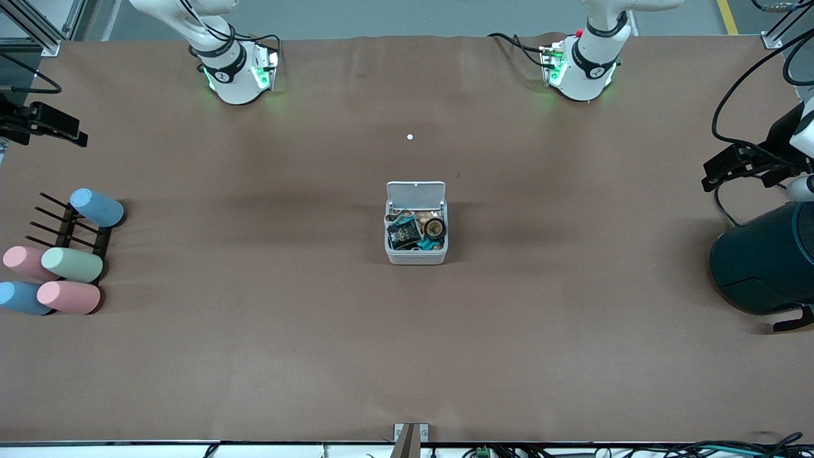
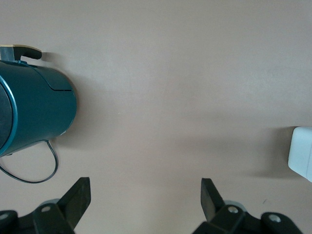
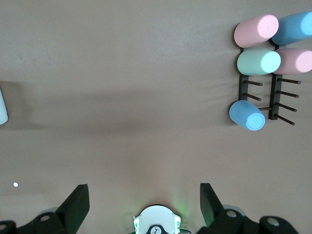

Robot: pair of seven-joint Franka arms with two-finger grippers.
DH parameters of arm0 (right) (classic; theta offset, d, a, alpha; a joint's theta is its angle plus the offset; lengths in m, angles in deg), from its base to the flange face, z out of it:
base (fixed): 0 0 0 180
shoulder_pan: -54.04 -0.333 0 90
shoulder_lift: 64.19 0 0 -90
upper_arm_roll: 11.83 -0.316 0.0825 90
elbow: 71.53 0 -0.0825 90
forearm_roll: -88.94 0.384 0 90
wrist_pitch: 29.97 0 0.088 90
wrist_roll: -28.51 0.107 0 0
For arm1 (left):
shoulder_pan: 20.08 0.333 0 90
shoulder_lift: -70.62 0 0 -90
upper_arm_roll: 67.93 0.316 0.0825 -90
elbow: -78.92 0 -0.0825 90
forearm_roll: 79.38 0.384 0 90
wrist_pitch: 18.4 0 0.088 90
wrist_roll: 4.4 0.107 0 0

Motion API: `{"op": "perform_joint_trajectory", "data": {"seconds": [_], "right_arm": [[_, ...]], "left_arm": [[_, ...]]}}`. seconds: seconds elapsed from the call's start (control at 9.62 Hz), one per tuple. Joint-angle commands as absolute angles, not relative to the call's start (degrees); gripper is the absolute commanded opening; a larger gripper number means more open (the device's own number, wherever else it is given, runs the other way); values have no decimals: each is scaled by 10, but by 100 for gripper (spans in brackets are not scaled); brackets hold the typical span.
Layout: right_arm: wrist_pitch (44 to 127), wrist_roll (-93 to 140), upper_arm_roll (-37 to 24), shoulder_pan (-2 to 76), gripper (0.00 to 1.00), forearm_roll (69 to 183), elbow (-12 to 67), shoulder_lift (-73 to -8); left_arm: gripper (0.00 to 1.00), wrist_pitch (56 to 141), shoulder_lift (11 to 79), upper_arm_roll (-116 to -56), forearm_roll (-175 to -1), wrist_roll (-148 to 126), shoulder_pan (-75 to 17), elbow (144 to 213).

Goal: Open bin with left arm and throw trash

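**Bin shut, small white box open, both arms parked**

Small white box sits mid-table, roughly midway between the two bases and nearer the front camera than both. Lid (image 1: 416,191) is flipped up on the hinge edge facing the bases, so the mouth is clear from above. Trash (image 1: 414,231) is inside: black crumpled packet, a dark ring, something teal; whitish loop I can't pick out. Nothing loose on the cloth around it apart from a small white dot (image 1: 409,137) closer to the bases. My read: task looks not yet begun.

My left gripper (image 2: 145,195) is pulled out to the left arm's end of the table, above the bare cloth beside the dark teal bin (image 2: 34,109). Fingers spread wide, nothing between them. A corner of the white box shows at the edge of my left wrist view, well apart from me.

My right gripper (image 3: 145,197) hangs over bare cloth at the right arm's end, also spread wide and empty, waiting. The rack of pastel cylinders (image 3: 258,61) is near it, untouched.
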State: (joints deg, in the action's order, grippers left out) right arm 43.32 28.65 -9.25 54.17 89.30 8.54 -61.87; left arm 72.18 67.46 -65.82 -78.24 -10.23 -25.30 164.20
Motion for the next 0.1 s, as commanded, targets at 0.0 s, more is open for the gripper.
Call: {"op": "perform_joint_trajectory", "data": {"seconds": [0.0], "right_arm": [[440, 282, -95, 539, 100, 887, 89, -623]], "left_arm": [[100, 709, 669, -658, -782, -97, -253, 1628]]}}
